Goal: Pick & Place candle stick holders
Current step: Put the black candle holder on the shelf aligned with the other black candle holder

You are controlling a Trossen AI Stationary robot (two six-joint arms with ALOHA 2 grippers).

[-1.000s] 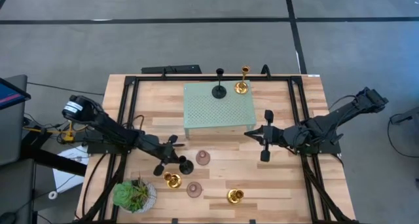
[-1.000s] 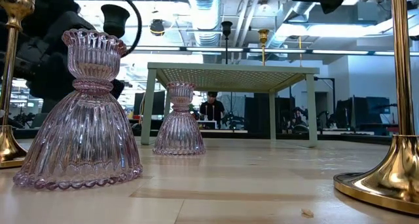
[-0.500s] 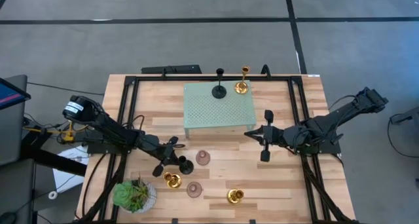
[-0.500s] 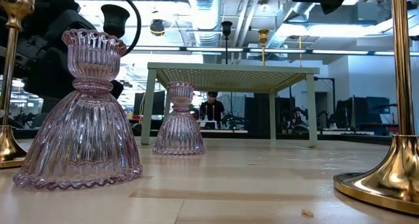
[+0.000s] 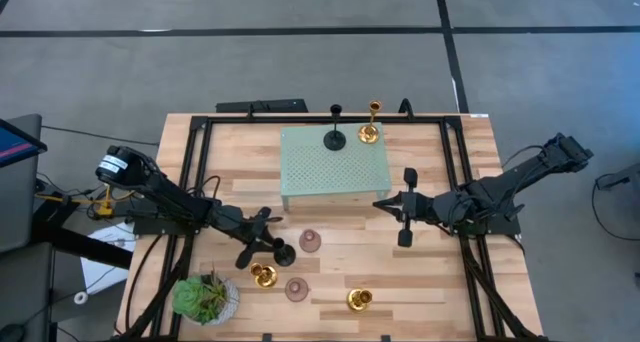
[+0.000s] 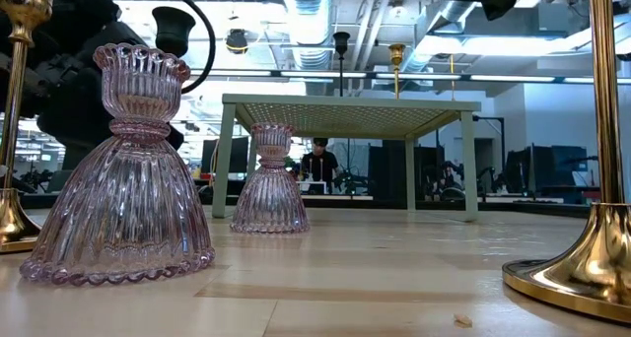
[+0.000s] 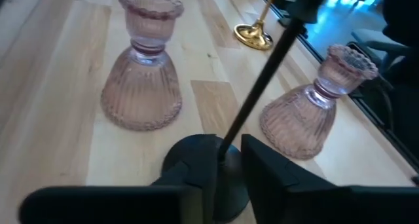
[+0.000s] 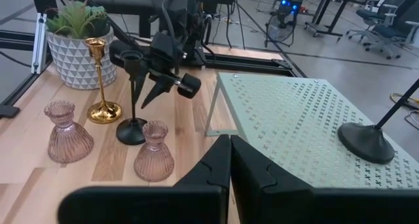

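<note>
From above we see a pale green perforated rectangular platform [image 5: 334,163] at upper centre of the wooden slat table [image 5: 440,282], carrying a slim matte black candle holder [image 5: 335,136] and a shiny gold one [image 5: 370,130] near its top edge. At lower left the left gripper [image 5: 268,242] sits at a second black round-based holder [image 5: 284,252]. Beside it stand a ribbed mauve-pink glass holder [image 5: 310,241], a gold holder [image 5: 263,275], another pink one [image 5: 296,289] and a third gold one [image 5: 360,300]. A green leafy potted plant [image 5: 205,298] fills the lower left corner. The right gripper [image 5: 404,208] hovers right of the platform, over bare wood.

At table level, fluted pink glass [image 6: 118,179] looms at left, its twin [image 6: 270,184] beneath the platform's edge.

The left wrist view shows our dark fingers [image 7: 265,171] opening around the black stem [image 7: 258,93] just above its disc base.

In the right wrist view the fingers [image 8: 258,165] are pressed together, holding nothing.
</note>
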